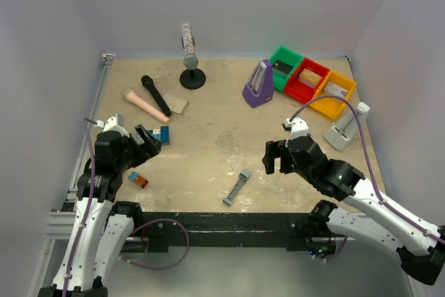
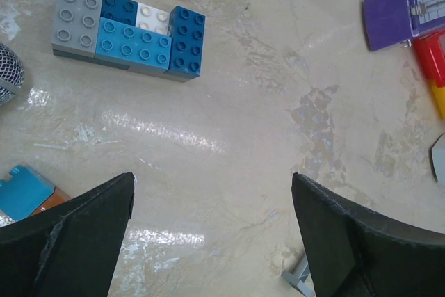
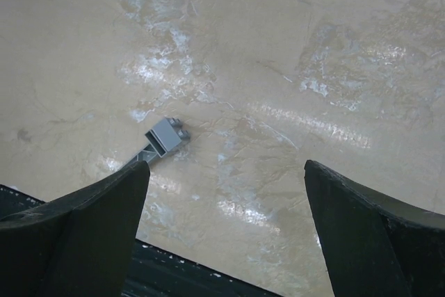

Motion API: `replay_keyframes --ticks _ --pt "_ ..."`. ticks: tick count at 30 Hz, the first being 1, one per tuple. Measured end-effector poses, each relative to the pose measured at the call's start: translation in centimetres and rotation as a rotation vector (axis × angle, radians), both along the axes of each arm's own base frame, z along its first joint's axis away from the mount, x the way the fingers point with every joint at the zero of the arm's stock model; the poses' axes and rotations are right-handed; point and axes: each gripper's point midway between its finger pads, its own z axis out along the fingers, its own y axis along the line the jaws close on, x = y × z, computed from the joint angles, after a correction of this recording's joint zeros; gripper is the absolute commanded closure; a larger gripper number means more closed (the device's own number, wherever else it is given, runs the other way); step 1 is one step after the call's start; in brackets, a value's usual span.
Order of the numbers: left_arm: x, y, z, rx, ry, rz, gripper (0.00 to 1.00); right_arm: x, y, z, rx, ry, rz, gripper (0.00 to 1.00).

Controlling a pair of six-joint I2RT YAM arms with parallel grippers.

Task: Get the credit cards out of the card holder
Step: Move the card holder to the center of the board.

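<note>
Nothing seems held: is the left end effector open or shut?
Open: the left end effector shows both fingers wide apart, only tabletop between.

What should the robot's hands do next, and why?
Probably move the left hand toward the tan card holder lying by the black microphone. It is open, holds nothing, and sits nearer than the right hand, which is open too.

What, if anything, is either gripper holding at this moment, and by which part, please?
Nothing is held. The left gripper and the right gripper are both open and empty.
</note>
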Motion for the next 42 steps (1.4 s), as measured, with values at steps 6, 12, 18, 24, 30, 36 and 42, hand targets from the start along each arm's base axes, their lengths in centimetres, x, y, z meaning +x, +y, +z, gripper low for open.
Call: replay_keyframes --ticks 6,12,18,24,30,36,42 --pt "-0.1 -0.4 0.7 -0.009 -0.034 -0.024 0.01 0.1 0.0 0.4 0.000 -0.017 0.011 0.02" --pt "-0.1 -0.7 0.9 -0.020 -0.059 -0.040 0.03 0.3 0.2 1.2 0.010 -0.036 0.018 0.03" --pt "0.0 -0.7 1.1 -0.020 -0.071 -0.040 0.05 0.3 0.6 1.0 0.012 -0.026 0.030 0.04" --pt "1.0 -0.7 0.9 -0.026 -0.064 -0.031 0.16 0.9 1.9 0.9 0.031 -0.024 0.046 0.08" --pt "3.6 -1.2 -0.6 -0.062 -0.004 -0.007 0.29 1.4 3.4 -1.0 0.006 0.041 0.072 0.09" --pt "5.7 -0.9 -3.8 -0.056 0.114 0.046 0.31 1.2 4.5 -1.8 0.014 0.077 0.103 0.11" --pt "8.3 0.9 -2.7 0.015 0.111 0.151 0.31 2.2 6.6 -1.2 0.056 0.072 0.135 0.11"
